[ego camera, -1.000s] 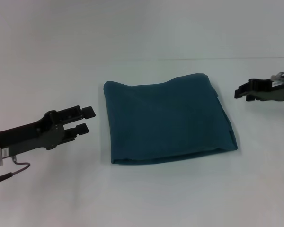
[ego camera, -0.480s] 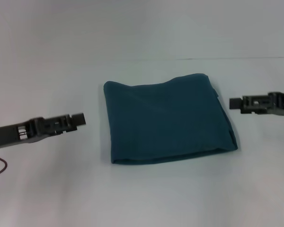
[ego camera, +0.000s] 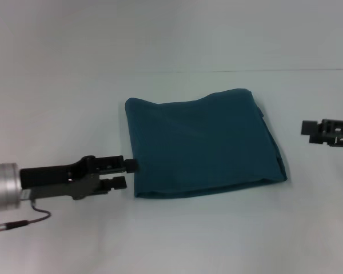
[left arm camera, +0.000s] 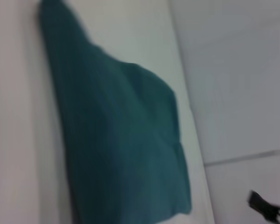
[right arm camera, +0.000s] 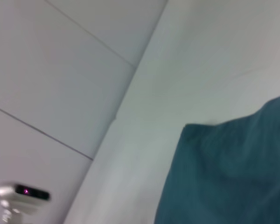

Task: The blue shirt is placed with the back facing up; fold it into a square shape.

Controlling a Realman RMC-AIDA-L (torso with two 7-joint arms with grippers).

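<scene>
The blue shirt lies folded into a rough square in the middle of the white table, plain fabric up. My left gripper hovers at the shirt's left edge, near its front left corner. Its fingers stand mostly open, and the upper fingertip reaches over the fabric's edge. My right gripper hovers off the shirt's right side, clear of the cloth. The left wrist view shows the shirt close up. The right wrist view catches one corner of the shirt.
The white table runs on around the shirt on all sides. Its far edge meets a pale wall. The right gripper shows as a small dark shape in the left wrist view.
The left gripper has swung in toward the shirt's front left corner and dropped lower. The right gripper has drawn back to the right, away from the shirt. The shirt has not moved.
</scene>
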